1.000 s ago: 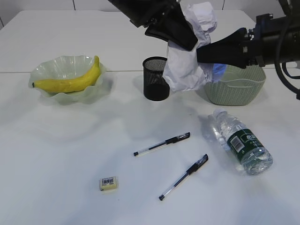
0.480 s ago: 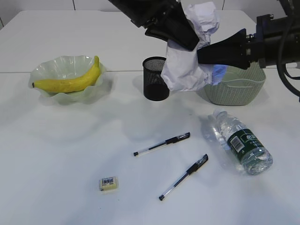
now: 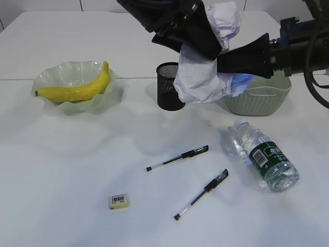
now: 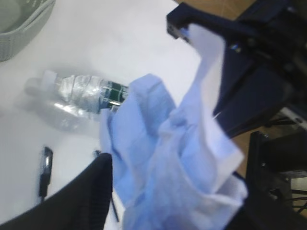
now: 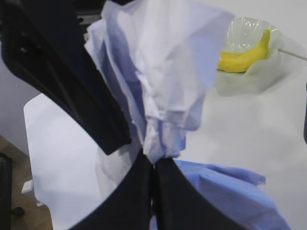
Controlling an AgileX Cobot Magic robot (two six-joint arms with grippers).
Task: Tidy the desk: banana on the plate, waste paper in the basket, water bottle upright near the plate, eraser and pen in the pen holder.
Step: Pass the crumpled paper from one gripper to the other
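While the right gripper (image 5: 152,175) is clenched on the crumpled waste paper (image 3: 203,77), its two dark fingers meet on a pinched fold of the sheet, as the right wrist view shows. The left gripper (image 3: 198,38) sits against the upper part of the same paper; one finger (image 4: 93,189) shows at the lower edge of the left wrist view with the paper beside it, and its jaws are opening, letting go of the paper.

The paper hangs above the desk (image 3: 77,170), between the pen holder (image 3: 169,86) and the basket (image 3: 257,100), in front of the basket's left end. Both containers stand near the far edge, the pen holder about midway along it, the basket toward the right.

The banana (image 3: 77,88) lies in the plate (image 3: 51,105) toward the far left corner.

The water bottle (image 3: 264,159) lies on its side near the right edge, cap pointing to the far side, well apart from the plate.

Two pens (image 3: 177,158) (image 3: 201,194) lie on the desk around its middle, angled, near each other but not touching.

The eraser (image 3: 119,201) lies near the front edge, left of the pens, barcode sticker up.
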